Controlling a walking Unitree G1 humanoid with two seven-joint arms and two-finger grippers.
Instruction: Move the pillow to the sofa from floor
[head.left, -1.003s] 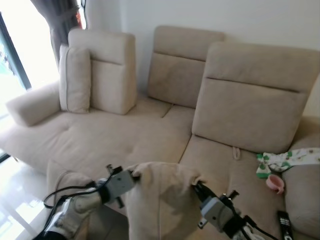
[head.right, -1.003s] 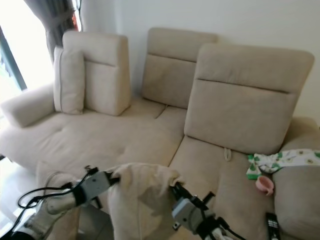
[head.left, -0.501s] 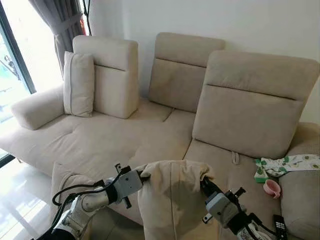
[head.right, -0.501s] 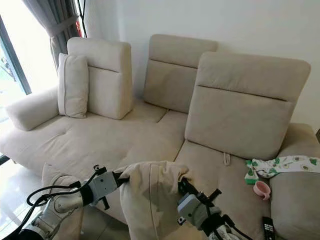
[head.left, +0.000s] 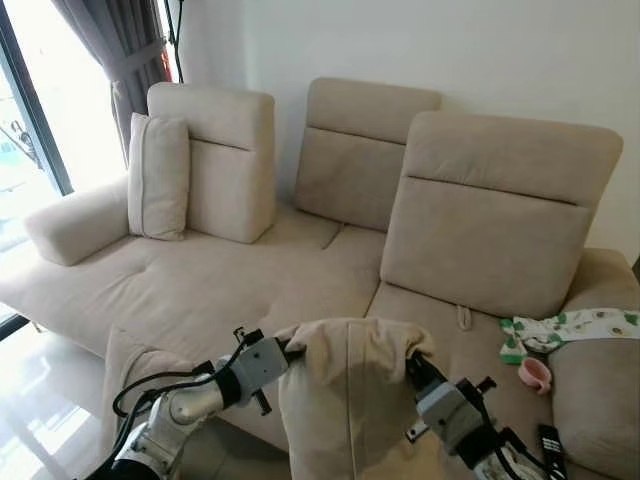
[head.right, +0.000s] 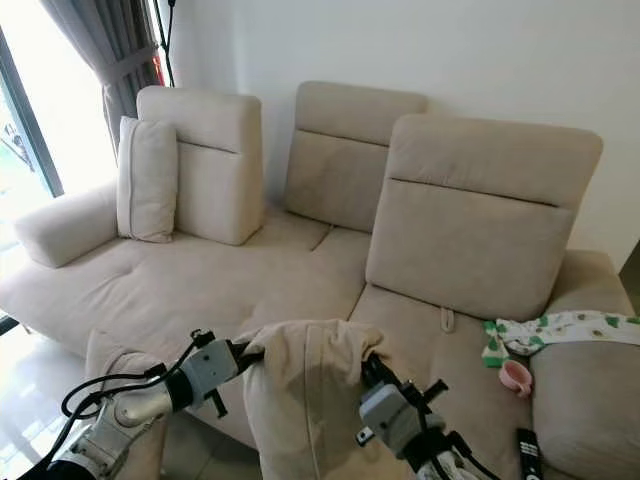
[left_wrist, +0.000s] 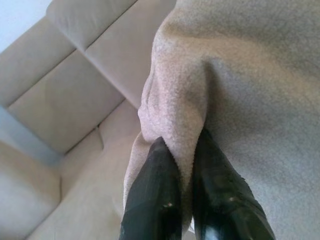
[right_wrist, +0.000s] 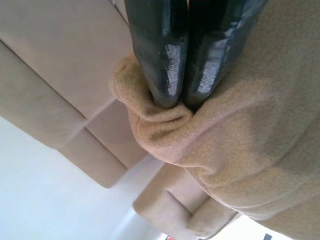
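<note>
Your left gripper (head.left: 287, 349) and right gripper (head.left: 412, 367) jaws each pinch a top corner of the beige pillow (head.left: 350, 400), lower centre, before the sofa (head.left: 300, 270).

Curtain (head.left: 115, 45): dark grey, far left, beside the bright window (head.left: 30, 110).
Wall (head.left: 420, 45): plain white, far side.
Patterned cloth (head.left: 570, 327): white with green print, right, draped over the armrest.
Pink cup (head.left: 535, 371): right, just beside the cloth.
Remote control (head.left: 551, 446): black, near right.
Floor (head.left: 40, 420): glossy, pale, near left.

Pillow (head.left: 350, 400) held before the sofa (head.left: 260, 280); cushion (head.left: 157, 177) far left, cloth (head.left: 565, 327) right
</note>
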